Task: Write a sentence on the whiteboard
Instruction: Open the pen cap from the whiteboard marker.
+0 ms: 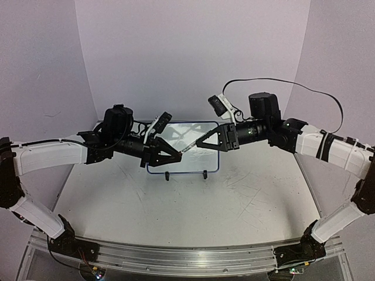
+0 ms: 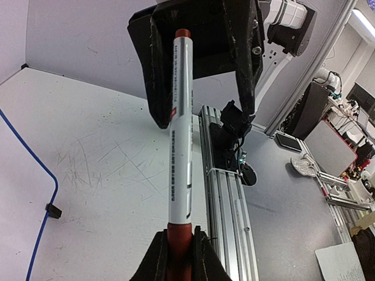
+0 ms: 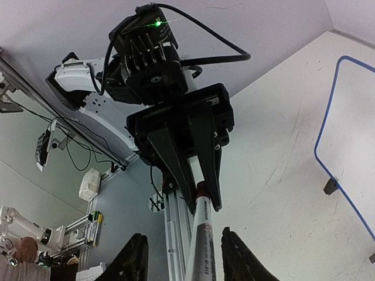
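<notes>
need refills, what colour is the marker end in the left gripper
The marker end is dark red, clearest in left wrist view.

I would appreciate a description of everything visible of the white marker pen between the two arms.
The white cylindrical plastic marker pen has dark printing along its barrel and red at both ends. The left end effector is shut on one red end; the other sits between the right end effector's open fingers. It is off the table, near the blue-framed whiteboard.

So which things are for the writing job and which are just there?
For the job: whiteboard, marker, left gripper gripping it, right gripper open around it.
Just there: table, metal rail, black cable.
</notes>
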